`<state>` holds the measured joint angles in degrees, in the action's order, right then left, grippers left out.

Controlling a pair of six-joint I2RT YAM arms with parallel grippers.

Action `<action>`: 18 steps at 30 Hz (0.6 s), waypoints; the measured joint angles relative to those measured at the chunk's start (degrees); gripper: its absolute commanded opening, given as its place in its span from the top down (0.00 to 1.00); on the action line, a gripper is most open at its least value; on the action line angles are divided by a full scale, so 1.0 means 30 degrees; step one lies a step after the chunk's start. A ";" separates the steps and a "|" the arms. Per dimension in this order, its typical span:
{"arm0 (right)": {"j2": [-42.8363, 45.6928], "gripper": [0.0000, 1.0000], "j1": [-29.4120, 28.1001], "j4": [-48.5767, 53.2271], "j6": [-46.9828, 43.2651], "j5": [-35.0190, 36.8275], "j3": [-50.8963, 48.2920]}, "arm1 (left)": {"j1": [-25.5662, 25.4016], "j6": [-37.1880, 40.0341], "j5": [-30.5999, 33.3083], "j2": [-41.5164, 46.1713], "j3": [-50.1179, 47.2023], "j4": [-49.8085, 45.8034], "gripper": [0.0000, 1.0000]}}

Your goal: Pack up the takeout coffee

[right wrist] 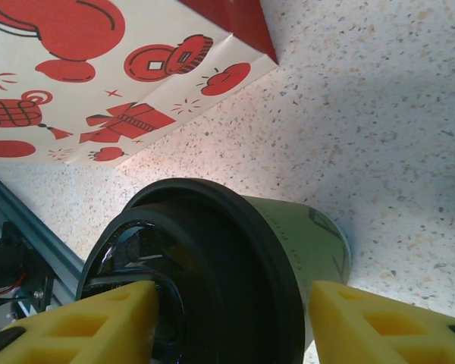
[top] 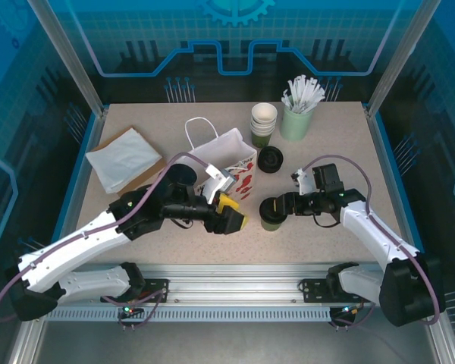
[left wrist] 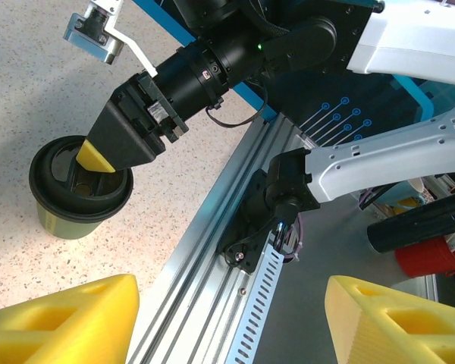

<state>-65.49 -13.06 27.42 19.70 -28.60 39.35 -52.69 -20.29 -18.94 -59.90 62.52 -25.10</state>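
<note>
Left arm: stretched high across the counter [top: 349, 144]; left claw [top: 231, 216] [left wrist: 227, 318] near the top of the paper bag [top: 231, 159], yellow fingers wide apart, nothing between them.
Right arm: elbow bent, reaching left; right claw [top: 277, 206] [right wrist: 235, 318] at the takeout coffee [top: 269, 214] [left wrist: 64, 216], one finger over the lid, the other by its edge; can't tell if it is clamped.
Takeout coffee: upright on the counter, front-right of the bag, lid on.
Hidden: left wrist view hides one right-claw finger behind the claw body; right wrist view cuts off the cup front.

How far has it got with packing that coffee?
Done: the takeout coffee is lidded. In hand: the right gripper is at the lid's edge, grip unclear; it stands on the table, outside the paper bag. To do: putting it in the bag. The left gripper is open near the bag.
</note>
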 measured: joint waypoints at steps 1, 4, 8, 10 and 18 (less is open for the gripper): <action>-0.0044 0.46 0.0000 -0.0051 0.0036 -0.0168 -0.0007 | -0.0007 -0.0087 0.0000 0.0015 -0.0022 0.0022 0.33; -0.0109 0.47 0.0000 -0.0335 0.0299 -0.0634 -0.0160 | -0.0036 -0.0131 0.0007 0.0015 -0.0044 0.0058 0.33; -0.0102 0.48 -0.0044 -0.0838 0.0787 -0.1107 -0.0481 | -0.0036 -0.0117 0.0226 0.0007 -0.0313 0.0022 0.33; -0.0102 0.48 -0.0189 -0.1049 0.1035 -0.1158 -0.0583 | -0.0036 -0.0109 0.0393 0.0007 -0.0466 -0.0051 0.33; -0.0109 0.48 -0.2404 -0.1872 0.2069 -0.0801 -0.0627 | -0.0182 -0.0051 0.1035 -0.0058 -0.0867 -0.0306 0.33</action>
<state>-65.82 -20.27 21.80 25.91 -31.00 37.47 -53.23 -20.45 -15.84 -60.07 59.92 -26.02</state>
